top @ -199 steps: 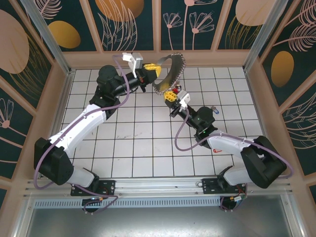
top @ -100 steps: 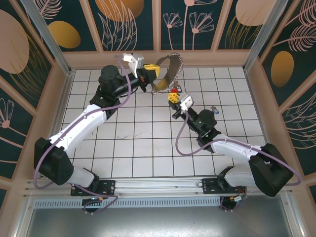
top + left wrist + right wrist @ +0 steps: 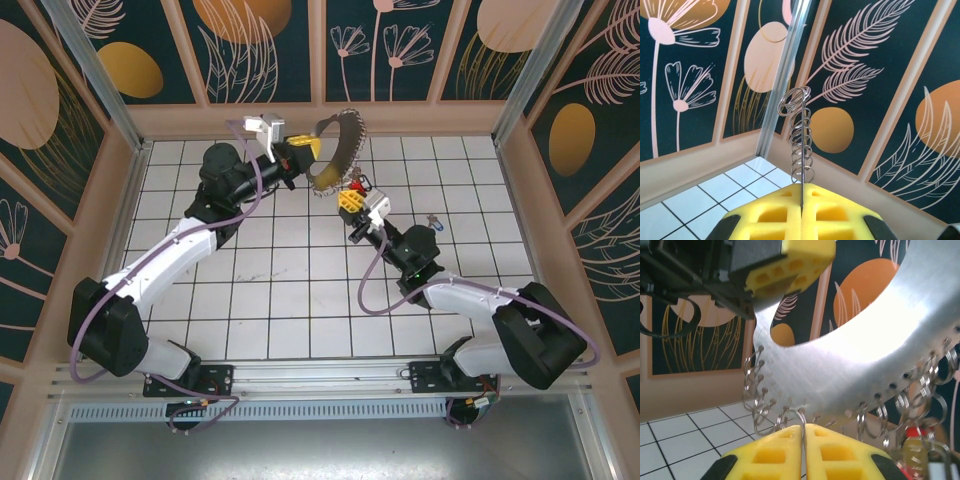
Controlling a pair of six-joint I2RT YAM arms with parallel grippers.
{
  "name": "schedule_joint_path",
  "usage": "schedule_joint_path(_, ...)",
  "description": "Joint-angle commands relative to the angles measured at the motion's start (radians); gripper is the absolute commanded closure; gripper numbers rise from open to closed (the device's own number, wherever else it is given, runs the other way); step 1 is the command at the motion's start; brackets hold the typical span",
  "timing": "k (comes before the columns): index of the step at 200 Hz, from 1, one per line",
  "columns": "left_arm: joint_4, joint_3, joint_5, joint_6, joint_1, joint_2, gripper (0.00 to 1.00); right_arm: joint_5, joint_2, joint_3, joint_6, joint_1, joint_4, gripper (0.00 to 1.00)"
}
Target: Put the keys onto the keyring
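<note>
The keyring (image 3: 338,148), a silvery hoop fringed with wire loops, is held up off the tiles at the back. My left gripper (image 3: 303,150) is shut on its rim; in the left wrist view the yellow pads (image 3: 840,215) clamp the hoop (image 3: 801,145), seen edge-on. My right gripper (image 3: 350,199) sits just under the hoop's lower rim. Its yellow pads (image 3: 845,452) are starting to open, with one wire loop (image 3: 798,419) between them, below the broad band (image 3: 865,355). A red-tagged key (image 3: 916,442) hangs from a loop just right of the pads. Another key (image 3: 432,219) lies on the tiles.
The white tiled floor (image 3: 280,280) is boxed in by low beige walls and patterned panels (image 3: 400,50). The hoop hangs close to the back wall. The left gripper's pad (image 3: 790,262) sits right above the band in the right wrist view.
The right gripper has crept a little closer under the hoop's lower rim and its arm has swung slightly. The left gripper has turned the hoop a bit. The left grip looks unchanged; the right one is starting to open.
</note>
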Motion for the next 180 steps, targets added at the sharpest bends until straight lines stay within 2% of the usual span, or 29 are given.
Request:
schedule_joint_path(1, 0.203, -0.01, 0.065, -0.048, 0.002, -0.051, 1.0, -0.062, 0.024, -0.007, 0.017, -0.002, 0.069, 0.86)
schedule_joint_path(28, 0.231, -0.007, 0.153, -0.031, 0.002, -0.055, 1.0, -0.031, 0.034, -0.017, 0.034, -0.002, 0.103, 0.83)
schedule_joint_path(57, 0.074, 0.021, 0.204, 0.152, 0.002, -0.093, 1.0, -0.009, -0.024, -0.032, -0.04, -0.009, 0.059, 0.83)
schedule_joint_path(82, -0.036, 0.05, 0.224, 0.253, 0.002, -0.114, 1.0, -0.076, -0.093, -0.037, -0.132, -0.014, -0.039, 0.82)
schedule_joint_path(117, -0.149, 0.118, 0.26, 0.286, 0.002, -0.102, 1.0, -0.129, -0.146, -0.046, -0.155, -0.011, -0.075, 0.82)
schedule_joint_path(180, -0.214, 0.161, 0.266, 0.284, 0.003, -0.087, 1.0, -0.047, -0.131, -0.063, -0.149, 0.004, -0.009, 0.82)
